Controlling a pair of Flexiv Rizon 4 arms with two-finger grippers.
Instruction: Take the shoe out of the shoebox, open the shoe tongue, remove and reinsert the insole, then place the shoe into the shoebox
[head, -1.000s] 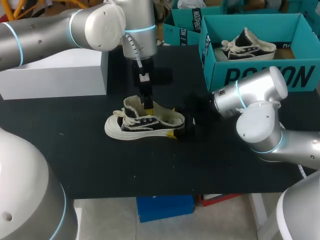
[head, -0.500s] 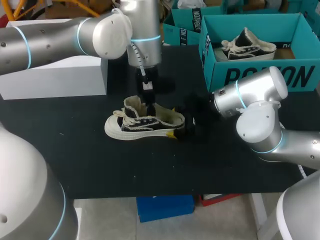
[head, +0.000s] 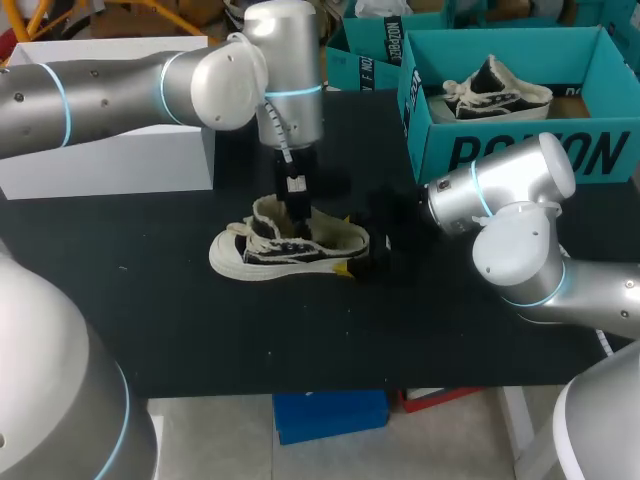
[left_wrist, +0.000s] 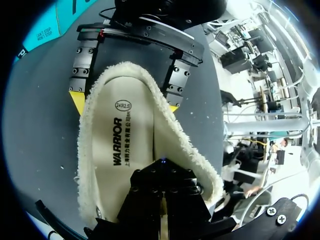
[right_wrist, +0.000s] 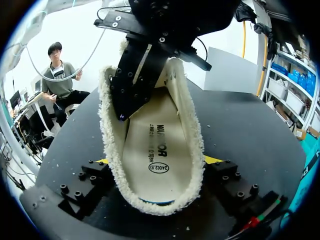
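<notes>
- shoe (head: 285, 245): black cloth upper, smooth white rubber sole.
- lining (left_wrist: 187, 142): cream fleece, nubbly.
- insole (left_wrist: 125, 150): smooth, matt cream.
- table (head: 300, 330): matt black, lint-specked.
- shoebox (head: 440, 150): teal card, slight sheen.
- left arm (head: 100, 85) and right arm (head: 520, 220): smooth silver metal, satin.

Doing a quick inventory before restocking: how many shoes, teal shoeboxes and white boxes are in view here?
black-and-white canvas shoe: 2, one on the table, one in a box
teal cardboard shoebox: 2, front, behind it
white rectangular box: 1
Total: 5
</notes>
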